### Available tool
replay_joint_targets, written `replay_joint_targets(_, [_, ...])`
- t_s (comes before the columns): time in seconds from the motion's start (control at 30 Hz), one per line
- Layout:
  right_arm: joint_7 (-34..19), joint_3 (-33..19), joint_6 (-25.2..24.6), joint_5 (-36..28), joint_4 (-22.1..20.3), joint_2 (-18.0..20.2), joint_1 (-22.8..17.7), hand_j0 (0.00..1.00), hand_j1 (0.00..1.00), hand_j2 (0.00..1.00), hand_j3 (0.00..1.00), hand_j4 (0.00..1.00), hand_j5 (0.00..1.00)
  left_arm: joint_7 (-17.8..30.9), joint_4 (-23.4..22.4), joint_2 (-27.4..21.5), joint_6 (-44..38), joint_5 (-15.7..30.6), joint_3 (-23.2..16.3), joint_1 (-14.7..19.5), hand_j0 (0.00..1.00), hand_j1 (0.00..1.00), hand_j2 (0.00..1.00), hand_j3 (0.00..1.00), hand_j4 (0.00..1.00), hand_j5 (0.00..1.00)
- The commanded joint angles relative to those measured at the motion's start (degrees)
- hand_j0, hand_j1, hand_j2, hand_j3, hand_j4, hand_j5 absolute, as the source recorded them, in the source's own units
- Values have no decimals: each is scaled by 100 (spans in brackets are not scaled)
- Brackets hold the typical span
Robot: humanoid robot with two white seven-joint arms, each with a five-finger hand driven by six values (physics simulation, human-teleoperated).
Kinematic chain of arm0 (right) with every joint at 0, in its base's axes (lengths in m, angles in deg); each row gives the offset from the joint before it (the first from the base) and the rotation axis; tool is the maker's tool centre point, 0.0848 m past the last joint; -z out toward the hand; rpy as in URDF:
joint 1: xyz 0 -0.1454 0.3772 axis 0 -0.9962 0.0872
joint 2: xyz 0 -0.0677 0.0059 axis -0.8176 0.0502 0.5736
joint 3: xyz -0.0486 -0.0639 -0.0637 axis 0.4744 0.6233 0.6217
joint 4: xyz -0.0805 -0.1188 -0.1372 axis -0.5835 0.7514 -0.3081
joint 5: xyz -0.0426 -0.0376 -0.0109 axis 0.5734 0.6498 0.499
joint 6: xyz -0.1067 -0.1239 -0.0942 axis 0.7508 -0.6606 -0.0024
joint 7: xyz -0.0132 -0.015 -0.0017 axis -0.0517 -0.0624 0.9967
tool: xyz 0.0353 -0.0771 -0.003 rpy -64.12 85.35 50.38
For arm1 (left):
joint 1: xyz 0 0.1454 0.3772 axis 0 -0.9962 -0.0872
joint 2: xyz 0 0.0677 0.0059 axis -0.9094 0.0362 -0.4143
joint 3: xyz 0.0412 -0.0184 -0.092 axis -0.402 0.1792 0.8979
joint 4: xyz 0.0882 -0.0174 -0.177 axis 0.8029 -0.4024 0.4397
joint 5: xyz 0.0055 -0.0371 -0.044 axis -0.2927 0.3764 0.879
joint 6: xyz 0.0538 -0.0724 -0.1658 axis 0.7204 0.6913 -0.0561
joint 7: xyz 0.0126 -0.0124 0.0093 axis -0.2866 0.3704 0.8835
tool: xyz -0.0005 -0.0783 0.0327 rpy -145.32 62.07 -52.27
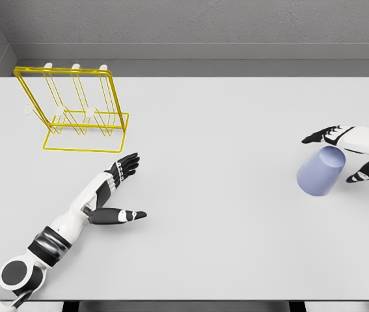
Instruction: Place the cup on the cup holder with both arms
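No text, label, brand, number or sign can be read anywhere in the head view. The cup [320, 171] at about 3 o'clock is plain lavender with no print, and the yellow wire holder [77, 108] at about 10 o'clock bears no tag. The table [223, 247] is bare of markings, and the white and black shells of both arms show no legible lettering.
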Motion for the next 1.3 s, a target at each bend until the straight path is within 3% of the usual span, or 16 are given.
replay_joint_targets(0.0, [-8,1,-12,-32,9,-40,0,100,100,100,100,100,100,11,13,-8,-3,-6,-3,0,100,100,100,100,100,100])
replay_joint_targets(1.0, [-193,80,-12,-23,123,-57,0,100,100,100,100,100,100,2,57,-8,6,3,-3,-53,100,100,100,100,100,100])
replay_joint_targets(1.07, [-210,62,-12,-23,123,-57,9,92,92,92,92,92,92,2,57,-8,6,3,-3,-53,100,100,100,100,100,100])
replay_joint_targets(1.27, [-245,54,-12,-15,114,-75,9,86,86,86,86,86,86,-7,57,-8,6,12,-3,-53,100,100,100,100,100,100])
